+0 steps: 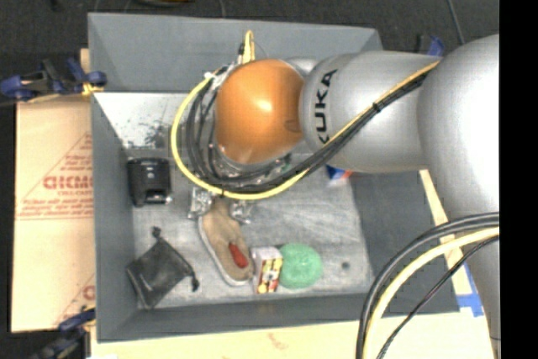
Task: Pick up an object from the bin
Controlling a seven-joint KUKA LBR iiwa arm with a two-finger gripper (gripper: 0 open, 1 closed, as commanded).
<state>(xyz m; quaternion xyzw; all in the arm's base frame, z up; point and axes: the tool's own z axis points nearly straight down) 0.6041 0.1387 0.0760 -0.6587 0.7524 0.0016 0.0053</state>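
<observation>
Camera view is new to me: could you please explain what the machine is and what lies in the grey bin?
This one picture looks down on a grey metal bin from above and slightly to one side. The big silver machine is a KUKA robot arm reaching in from the right. The orange dome and the cables are parts of it.

Its gripper sits under the dome, just over the upper end of a tan slipper-shaped thing with a red patch. Beside that lie a small red, white and yellow box and a green ball. Further left are a black boxy gadget and a crumpled black pouch.

Whether the gripper holds anything cannot be told.
</observation>
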